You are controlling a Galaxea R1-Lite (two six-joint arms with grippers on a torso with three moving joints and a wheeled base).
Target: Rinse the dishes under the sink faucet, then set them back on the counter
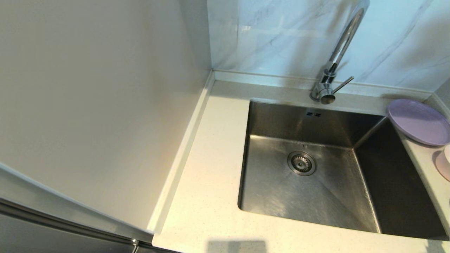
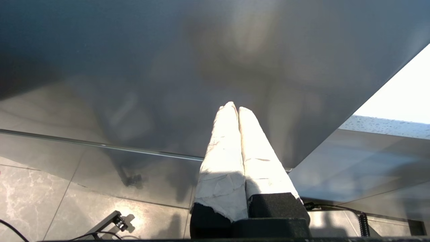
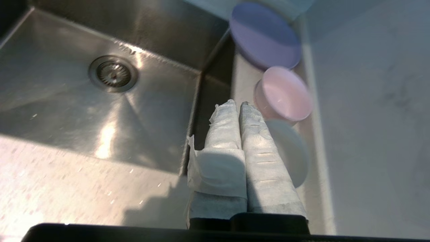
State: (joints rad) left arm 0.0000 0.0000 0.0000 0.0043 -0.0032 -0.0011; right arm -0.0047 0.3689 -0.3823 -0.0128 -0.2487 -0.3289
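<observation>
The right gripper (image 3: 239, 103), its taped fingers pressed together, hangs over the counter (image 3: 50, 188) at the sink's (image 3: 67, 101) right rim. Just beyond its tips stands the cup (image 3: 284, 94), with the plate (image 3: 265, 35) farther along the same strip, near the back corner

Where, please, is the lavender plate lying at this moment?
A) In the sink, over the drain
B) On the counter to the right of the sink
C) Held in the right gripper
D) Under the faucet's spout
B: the plate lies on the counter strip right of the sink, near the back wall, and the right gripper is shut on nothing.
</observation>
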